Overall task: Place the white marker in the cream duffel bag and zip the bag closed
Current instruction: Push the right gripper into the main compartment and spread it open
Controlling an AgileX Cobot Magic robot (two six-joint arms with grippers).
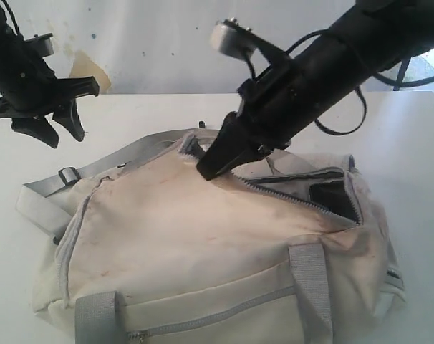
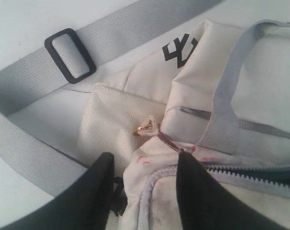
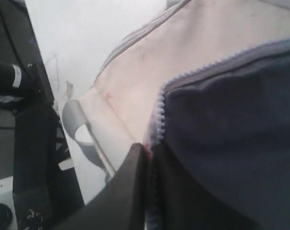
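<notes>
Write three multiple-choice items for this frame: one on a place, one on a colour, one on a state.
1. Where do the fingers of the right gripper sit?
A. in the air, clear of the bag
B. at the top zipper of the cream duffel bag
C. deep inside the bag, out of sight

2. What colour is the buckle on the grey strap?
A. red
B. gold
C. black

3. How is the top zipper?
A. partly open
B. fully closed
C. torn off

Answers:
1 B, the tip touches the zipper line.
2 C, the left wrist view shows a black frame.
3 A, dark lining shows through the gap.
</notes>
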